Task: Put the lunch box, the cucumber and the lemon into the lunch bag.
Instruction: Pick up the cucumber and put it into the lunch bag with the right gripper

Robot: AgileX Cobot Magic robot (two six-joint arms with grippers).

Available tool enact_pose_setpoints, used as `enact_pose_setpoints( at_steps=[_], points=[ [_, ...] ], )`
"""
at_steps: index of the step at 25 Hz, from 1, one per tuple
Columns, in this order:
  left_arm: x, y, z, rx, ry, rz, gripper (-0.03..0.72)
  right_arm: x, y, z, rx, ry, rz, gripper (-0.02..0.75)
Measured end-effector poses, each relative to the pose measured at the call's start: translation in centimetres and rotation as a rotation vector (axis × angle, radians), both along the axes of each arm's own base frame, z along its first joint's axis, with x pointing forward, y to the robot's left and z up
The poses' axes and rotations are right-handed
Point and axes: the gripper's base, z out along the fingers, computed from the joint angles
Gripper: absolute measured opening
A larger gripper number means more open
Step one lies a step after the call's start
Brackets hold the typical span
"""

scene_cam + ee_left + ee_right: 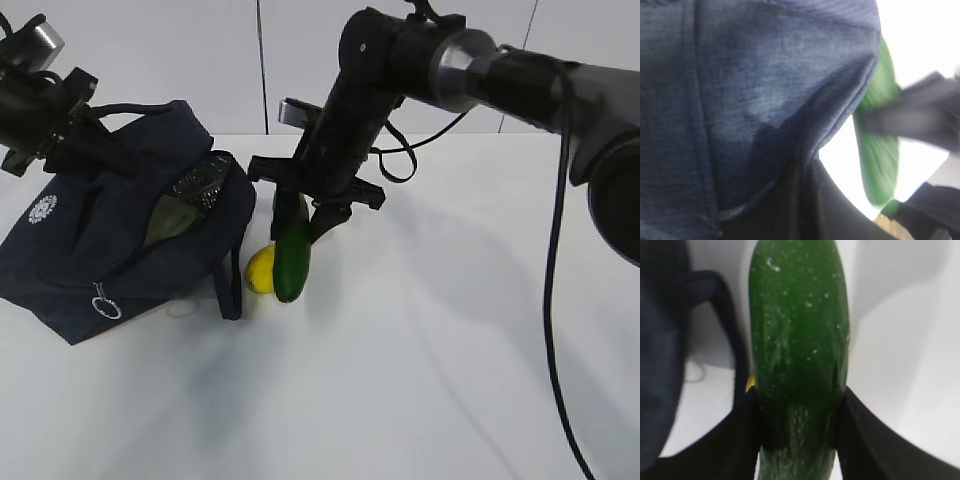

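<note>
From my remote seat, the lunch bag (120,230) sits near the bench's (420,380) far left corner, a boxy navy fabric thing, mouth held open by my left claw (85,145), which is pinched shut on the fabric at its top. Through the opening I make out a pale sage-green surface, which I take for the lunch box (172,218), so that step looks done. Two remain. My right claw (300,225) is clamped on the cucumber (292,262), smooth, dark green, hanging nearly upright just outside the bag. The lemon (260,270), small and bright yellow, lies on the bench beside the cucumber's lower end.
</note>
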Motion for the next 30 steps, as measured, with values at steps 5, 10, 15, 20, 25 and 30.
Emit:
enact_pose_setpoints(
  at_steps=[5,10,15,20,25,30],
  points=[
    [0.1,0.1,0.0,0.006,-0.007,0.007,-0.008,-0.6,0.2,3.3,0.078,-0.042,0.019,0.319],
    [0.3,0.2,0.0,0.013,-0.015,0.041,-0.008,-1.5,1.5,5.8,0.271,-0.018,0.055,0.318],
    [0.5,0.0,0.2,-0.019,-0.017,0.064,-0.008,-1.9,2.5,6.5,0.394,0.007,0.085,0.318],
    [0.3,-0.4,0.6,-0.091,0.004,0.055,-0.008,-2.0,2.7,6.3,0.409,0.013,0.095,0.318],
    [0.0,-0.8,0.8,-0.15,0.026,0.012,-0.008,-1.7,3.1,4.4,0.402,0.037,0.112,0.318],
    [-0.1,-0.9,0.8,-0.159,0.035,0.0,-0.008,-1.1,3.2,4.4,0.423,-0.034,0.099,0.318]
  ],
)
